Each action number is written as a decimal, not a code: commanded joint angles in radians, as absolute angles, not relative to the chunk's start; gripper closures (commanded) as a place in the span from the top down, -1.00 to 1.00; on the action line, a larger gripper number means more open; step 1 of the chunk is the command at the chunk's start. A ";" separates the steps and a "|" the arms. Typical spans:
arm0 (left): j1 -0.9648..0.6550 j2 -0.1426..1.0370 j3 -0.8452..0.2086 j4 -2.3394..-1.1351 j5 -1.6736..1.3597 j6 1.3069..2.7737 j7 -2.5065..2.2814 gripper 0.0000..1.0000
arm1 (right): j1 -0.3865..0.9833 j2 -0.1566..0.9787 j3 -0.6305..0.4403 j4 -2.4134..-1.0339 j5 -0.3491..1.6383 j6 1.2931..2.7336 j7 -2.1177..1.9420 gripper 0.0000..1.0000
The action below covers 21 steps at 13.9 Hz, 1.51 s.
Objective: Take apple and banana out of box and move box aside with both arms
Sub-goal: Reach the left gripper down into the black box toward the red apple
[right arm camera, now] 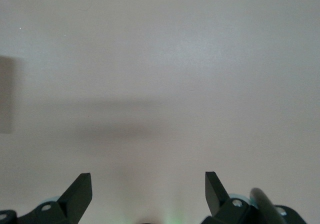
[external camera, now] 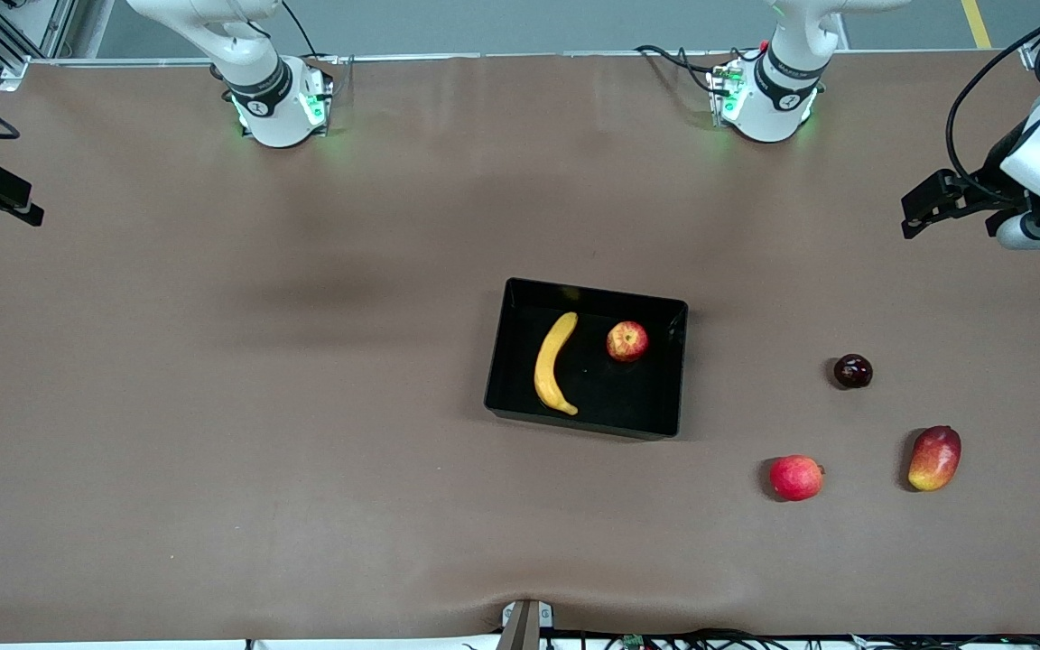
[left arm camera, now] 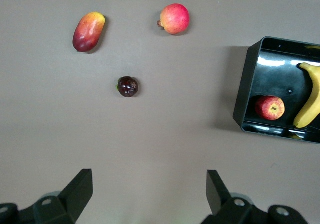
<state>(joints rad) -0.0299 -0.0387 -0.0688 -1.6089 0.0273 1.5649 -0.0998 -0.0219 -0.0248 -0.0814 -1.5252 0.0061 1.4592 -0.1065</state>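
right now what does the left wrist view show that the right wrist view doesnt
Only the left wrist view: the black tray holding the banana and apple, plus three loose fruits on the table, a mango, a pomegranate and a dark plum. Only the right wrist view: nothing but shadowed tabletop. Both: an open gripper, left gripper, right gripper, over brown table.

No readable text, label, brand name, number or sign appears in any of the three views.
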 commanded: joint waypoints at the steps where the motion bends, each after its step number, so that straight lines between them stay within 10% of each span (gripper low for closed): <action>1: -0.031 -0.029 -0.069 -1.583 0.028 1.545 -0.106 1.00 | -0.040 -0.041 -0.067 -1.526 0.015 1.456 -0.107 1.00; 21: -0.362 0.520 -0.221 -1.574 0.069 2.066 -0.825 1.00 | -0.038 -0.021 -0.067 -1.505 0.014 1.457 -0.107 1.00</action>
